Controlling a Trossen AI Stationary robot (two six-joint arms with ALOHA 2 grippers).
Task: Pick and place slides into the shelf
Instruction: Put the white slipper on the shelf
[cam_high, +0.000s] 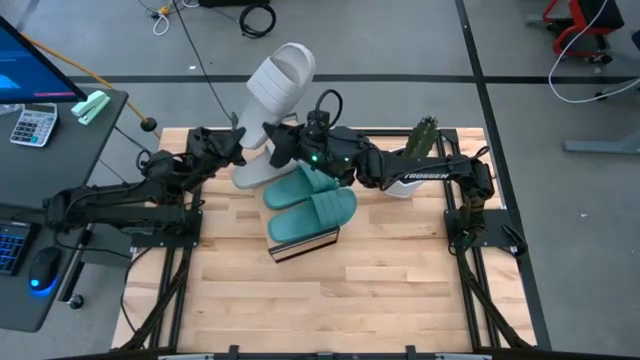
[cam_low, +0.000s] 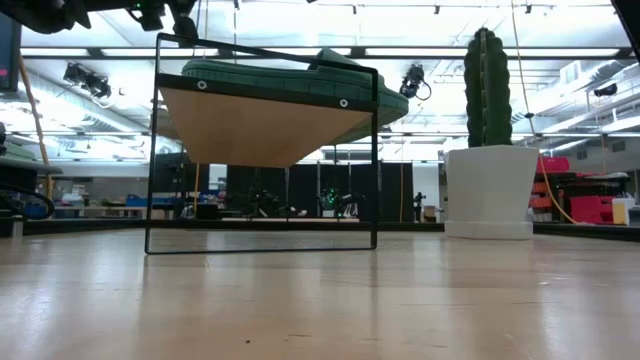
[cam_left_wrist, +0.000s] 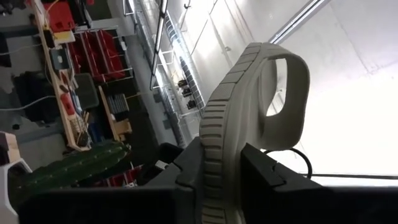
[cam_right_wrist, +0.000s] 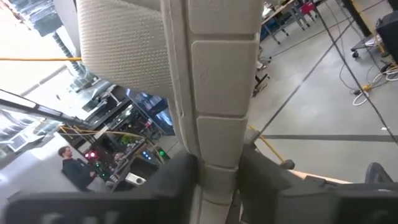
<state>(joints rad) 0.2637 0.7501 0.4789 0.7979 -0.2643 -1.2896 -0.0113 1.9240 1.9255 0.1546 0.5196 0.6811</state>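
Grey slide (cam_high: 281, 80) held upright between both grippers above the far edge of the table.
Left gripper (cam_left_wrist: 221, 177) and right gripper (cam_right_wrist: 217, 171) each pinched its sole edge between narrow fingers, while two teal slides (cam_high: 312, 211) lay on the shelf (cam_high: 305, 245) at mid-table, just near of the grippers. A clean handover would likely need one gripper firmly clamped before the other let go, then the slide levelled over the shelf.

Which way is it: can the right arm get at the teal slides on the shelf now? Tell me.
Probably not yet: the right gripper grips a pale grey slide together with the left gripper, above the teal slides on the shelf.
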